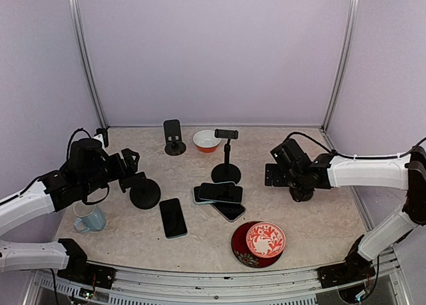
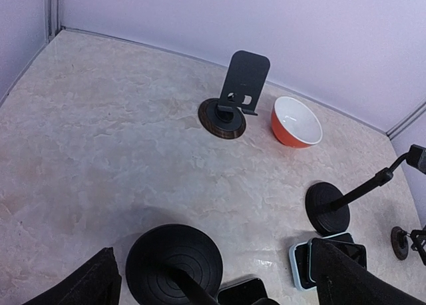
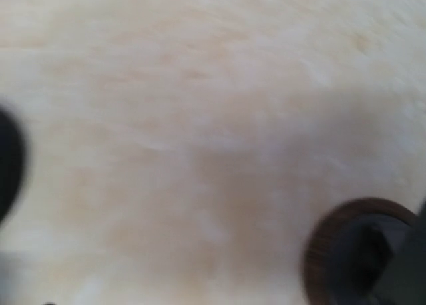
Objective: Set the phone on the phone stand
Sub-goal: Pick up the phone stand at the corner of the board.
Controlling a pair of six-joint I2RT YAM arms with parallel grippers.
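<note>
Marble-patterned table [image 1: 319,218] carries all items. Left gripper [image 1: 135,174] is spread wide and grasps nothing. In the left wrist view its fingers [image 2: 90,285] stand well apart at the lower corners, with a black disc base [image 1: 144,194] low between them. Lone phone [image 1: 173,218] lies flat at 5 o'clock from the left gripper, just beyond the disc base and touching neither. Phone stack [image 1: 218,193] lies near table centre, at 9 o'clock from the right gripper [image 1: 278,174] and at 3 o'clock from the left gripper, apart from both. Right gripper is spread, with nothing between the jaws. Its wrist view is blurred and shows bare tabletop and a brown-rimmed disc [image 3: 359,252] at lower right. Pole stand [image 1: 226,160] stands upright at 12 o'clock from the phone stack, near it. Plate stand [image 1: 174,137] stands at the far edge, at 9 o'clock from an orange bowl [image 1: 206,140].
</note>
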